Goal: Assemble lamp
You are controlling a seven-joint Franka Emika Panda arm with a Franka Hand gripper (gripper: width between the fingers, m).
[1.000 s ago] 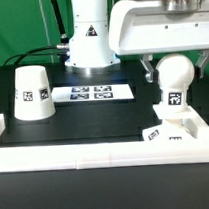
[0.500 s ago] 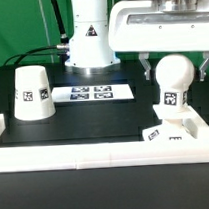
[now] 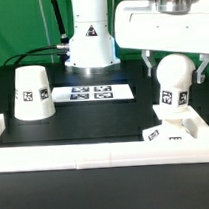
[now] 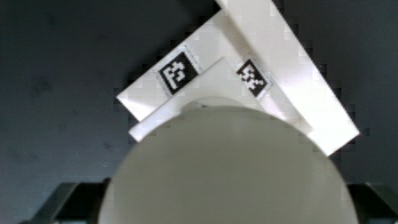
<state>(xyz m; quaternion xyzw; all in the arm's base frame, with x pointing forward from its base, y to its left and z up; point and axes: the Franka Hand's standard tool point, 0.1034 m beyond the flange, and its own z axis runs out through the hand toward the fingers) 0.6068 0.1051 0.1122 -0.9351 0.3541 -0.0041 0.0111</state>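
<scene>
The lamp's bulb stands upright on its stem on the squat base at the exterior view's right. My gripper is above it, closed on it, with one finger pressed against each side of the round head. In the wrist view the bulb fills the frame between the dark fingers, with the tagged base beyond it. The tapered shade stands mouth down at the exterior view's left, far from the gripper.
The marker board lies flat in the middle of the black table. A white raised rim runs along the front and sides. The robot's own base stands at the back.
The gripper has kept the same height while the bulb has stayed in place on the base. The shade has not moved.
</scene>
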